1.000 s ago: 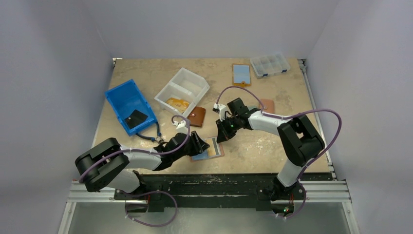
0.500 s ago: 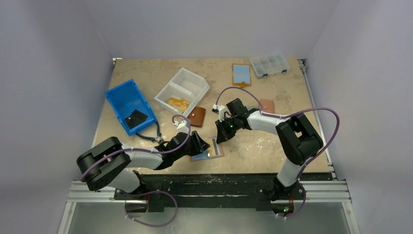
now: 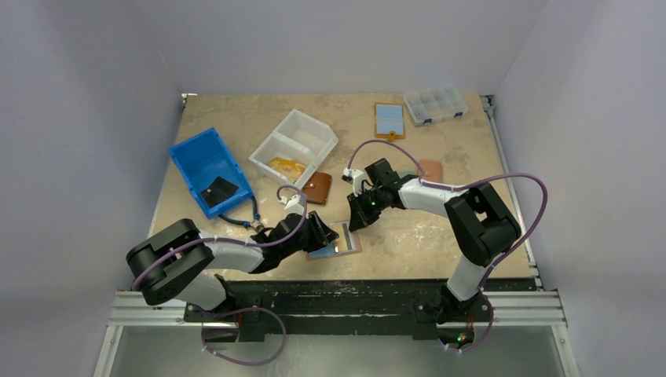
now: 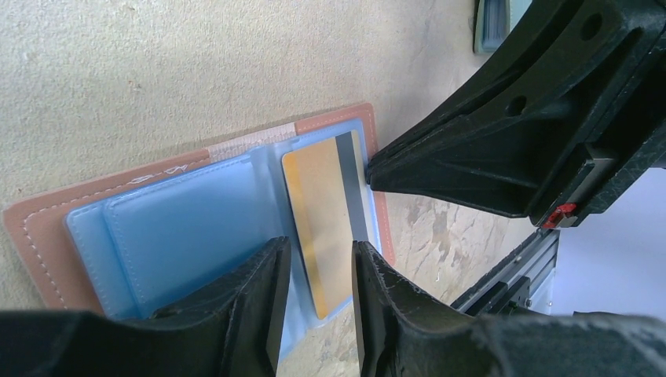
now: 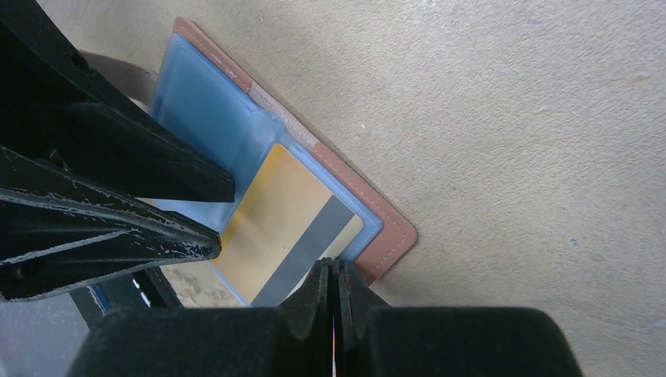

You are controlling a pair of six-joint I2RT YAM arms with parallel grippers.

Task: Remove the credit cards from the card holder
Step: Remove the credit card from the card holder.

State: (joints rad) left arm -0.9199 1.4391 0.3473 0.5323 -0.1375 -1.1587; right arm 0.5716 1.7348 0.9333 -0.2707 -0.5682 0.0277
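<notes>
Tan leather card holder (image 4: 27, 236) lies open on the worktop (image 4: 157, 71), gold credit card (image 4: 314, 212) in its blue sleeve; extraction step: right fingers (image 5: 318, 287) clenched empty at the card's striped edge, left fingers (image 4: 255, 298) parted astride its end; next move likely needs a push outward.

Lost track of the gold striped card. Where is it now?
Left wrist view: the gold card lies in the open card holder's blue sleeve, between the left gripper and right gripper.
</notes>
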